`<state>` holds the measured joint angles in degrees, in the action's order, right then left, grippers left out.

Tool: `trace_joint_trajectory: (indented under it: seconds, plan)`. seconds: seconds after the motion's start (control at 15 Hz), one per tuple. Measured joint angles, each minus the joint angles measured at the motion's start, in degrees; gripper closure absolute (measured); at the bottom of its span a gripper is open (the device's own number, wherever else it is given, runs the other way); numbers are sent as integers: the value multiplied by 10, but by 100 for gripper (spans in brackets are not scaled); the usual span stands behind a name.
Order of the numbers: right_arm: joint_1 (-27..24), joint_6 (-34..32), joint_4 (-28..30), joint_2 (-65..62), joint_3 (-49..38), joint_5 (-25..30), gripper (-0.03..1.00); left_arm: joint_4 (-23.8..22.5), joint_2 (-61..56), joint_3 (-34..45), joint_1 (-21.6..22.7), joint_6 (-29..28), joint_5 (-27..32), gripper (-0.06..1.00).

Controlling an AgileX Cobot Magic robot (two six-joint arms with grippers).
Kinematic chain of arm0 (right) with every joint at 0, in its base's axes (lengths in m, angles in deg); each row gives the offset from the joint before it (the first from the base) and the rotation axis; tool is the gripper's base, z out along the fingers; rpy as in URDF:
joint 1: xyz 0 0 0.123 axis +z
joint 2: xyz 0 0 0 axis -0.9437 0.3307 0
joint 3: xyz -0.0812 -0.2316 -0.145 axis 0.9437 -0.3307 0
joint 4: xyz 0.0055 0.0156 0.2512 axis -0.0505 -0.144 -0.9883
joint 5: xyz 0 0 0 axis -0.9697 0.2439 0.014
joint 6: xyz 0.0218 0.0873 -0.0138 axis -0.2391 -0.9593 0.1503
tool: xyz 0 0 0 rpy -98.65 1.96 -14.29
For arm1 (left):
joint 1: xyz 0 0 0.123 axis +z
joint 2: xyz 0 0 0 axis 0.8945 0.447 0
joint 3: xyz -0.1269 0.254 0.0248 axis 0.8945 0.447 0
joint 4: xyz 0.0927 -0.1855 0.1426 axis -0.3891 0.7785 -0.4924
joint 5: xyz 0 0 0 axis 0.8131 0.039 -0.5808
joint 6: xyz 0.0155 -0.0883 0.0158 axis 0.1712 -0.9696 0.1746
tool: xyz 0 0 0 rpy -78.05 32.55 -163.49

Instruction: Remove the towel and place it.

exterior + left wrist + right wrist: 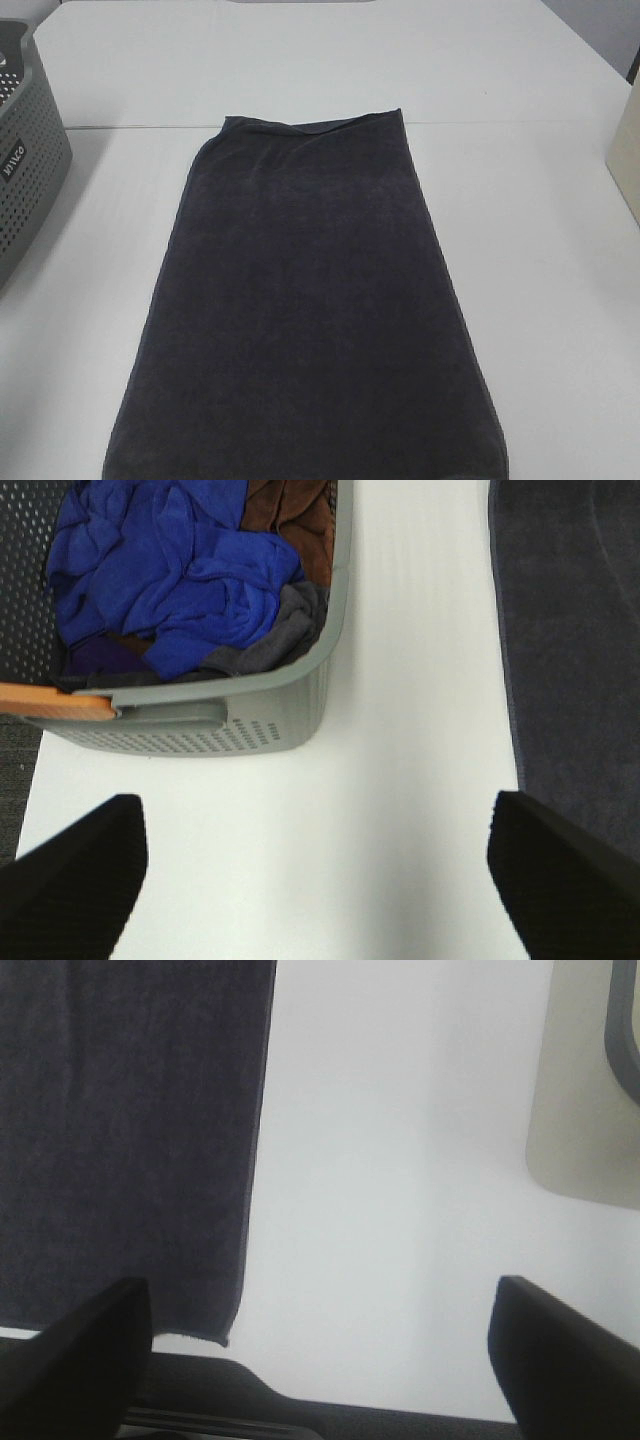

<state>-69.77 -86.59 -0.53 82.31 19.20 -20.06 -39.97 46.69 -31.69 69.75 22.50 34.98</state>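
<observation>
While both pincers hang spread, empty, the towel (305,310) lies apparently flat on the table (540,250).

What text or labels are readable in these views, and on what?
"WINCO" (roughly; small and tilted, so the letters are uncertain): white lettering on the side wall of the grey perforated basket, exterior high view.
No text shows on the dark towel, the white table, or the cloths in the basket.
Neither wrist view shows any text.
</observation>
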Motion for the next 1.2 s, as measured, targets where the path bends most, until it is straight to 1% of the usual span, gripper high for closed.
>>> trace_joint_trajectory:
  seconds: [0.07, 0.2, 0.33, 0.47, 0.53, 0.6, 0.67, 0.8, 0.87, 1.0, 1.2]
  plan:
    - [0, 2, 2, -45, -34, 0, 10, -3, -23, 19, 0, 0, 0, 8]
    - [0, 9, 14, -138, -95, 0, 10, -28, -122, 89, 0, 0, 0, 8]
    - [0, 10, 28, -221, -149, 1, 10, -50, -216, 142, 0, 0, 1, 8]
    - [0, 10, 38, -292, -186, -1, 10, -52, -312, 187, 0, 0, 6, 8]
    - [0, 10, 42, -356, -220, -3, 10, -52, -385, 224, 0, 0, 22, 8]
    - [0, 10, 42, -386, -235, -5, 10, -52, -417, 231, 0, 0, 22, 8]
    - [0, 10, 42, -418, -251, -6, 10, -51, -438, 232, 0, 0, 22, 8]
    - [0, 11, 42, -442, -277, -11, 10, -46, -441, 235, 0, 0, 19, 8]
    - [0, 15, 42, -442, -287, -14, 10, -43, -442, 237, 0, 0, 20, 8]
    - [0, 30, 42, -442, -303, -53, 10, -41, -442, 237, 0, 0, 19, 8]
    - [0, 33, 40, -442, -311, -61, 10, -41, -442, 237, 0, 0, 19, 8]
